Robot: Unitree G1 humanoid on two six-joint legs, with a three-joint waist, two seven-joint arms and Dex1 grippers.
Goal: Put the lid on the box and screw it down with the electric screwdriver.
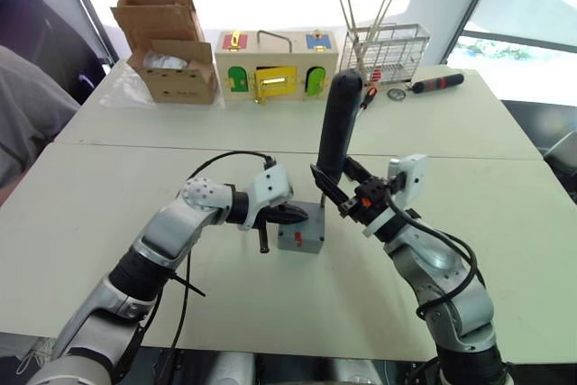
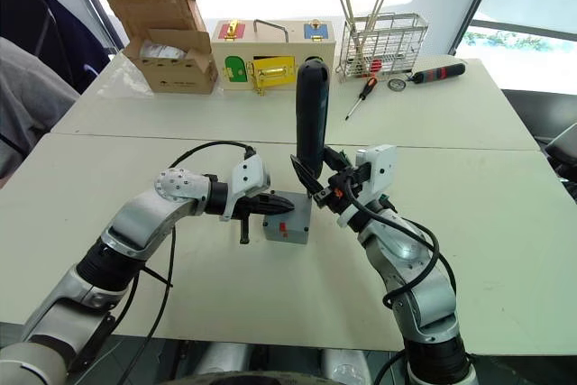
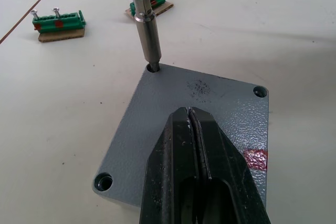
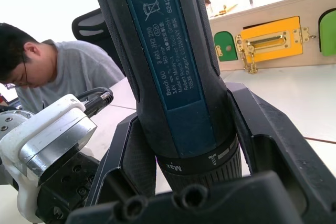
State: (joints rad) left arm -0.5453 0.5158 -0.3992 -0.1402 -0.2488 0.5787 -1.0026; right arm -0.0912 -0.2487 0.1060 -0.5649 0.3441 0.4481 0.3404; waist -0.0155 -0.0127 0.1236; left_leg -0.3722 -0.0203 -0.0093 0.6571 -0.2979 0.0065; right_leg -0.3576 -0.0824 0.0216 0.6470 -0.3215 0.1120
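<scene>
Left fingers [image 3: 197, 145] are pinched together, tips resting flat on the lid [image 3: 220, 106], which already sits on the box [image 1: 300, 239]. The right fingers [image 4: 262, 145] are clamped around the electric screwdriver [image 1: 337, 128], held upright with its bit in one corner hole of the lid. Body label reads "Bosch GO", plus "Max" on the collar ring.

The box has one red mark on its side and sits mid-bench [image 1: 505, 250], between both arms. Two green terminal blocks [image 3: 59, 22] with screws lie on the bench near it.

The bench is pale, with a seam across it. At the far edge: one cardboard box [image 1: 167, 47], one wooden latch box [image 1: 275, 65], one wire basket [image 1: 392, 51] with sticks, and a red-and-black tool [image 1: 437, 83]. Bright windows behind; a person in a grey shirt [image 4: 68, 80] sits beside the bench.
</scene>
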